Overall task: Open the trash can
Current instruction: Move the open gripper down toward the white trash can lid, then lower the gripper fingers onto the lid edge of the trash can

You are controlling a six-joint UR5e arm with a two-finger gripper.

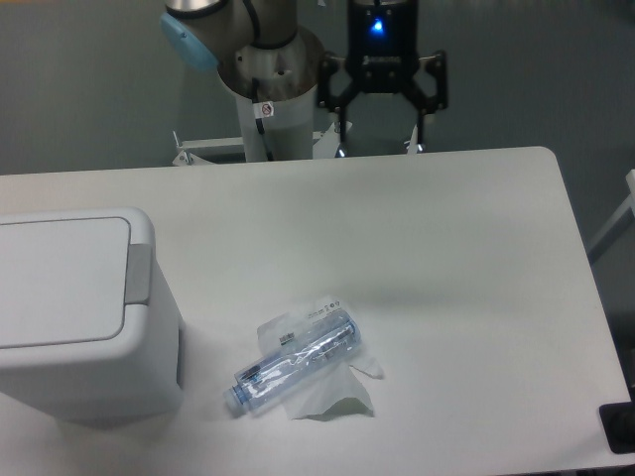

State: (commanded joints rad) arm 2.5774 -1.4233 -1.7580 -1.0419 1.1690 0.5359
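Note:
The trash can (74, 317) is a large boxy white bin at the left edge of the table. Its flat rectangular lid (60, 280) lies closed, with a grey tab (139, 272) on its right side. My gripper (378, 149) hangs above the table's far edge, well to the right of and behind the bin. Its two fingers (341, 139) are spread apart and hold nothing.
A clear plastic bottle (296, 361) lies on its side on a white tissue (332, 397) near the front middle of the white table (446, 258). The arm's base (268, 89) stands behind the far edge. A dark object (619, 428) sits at the front right corner.

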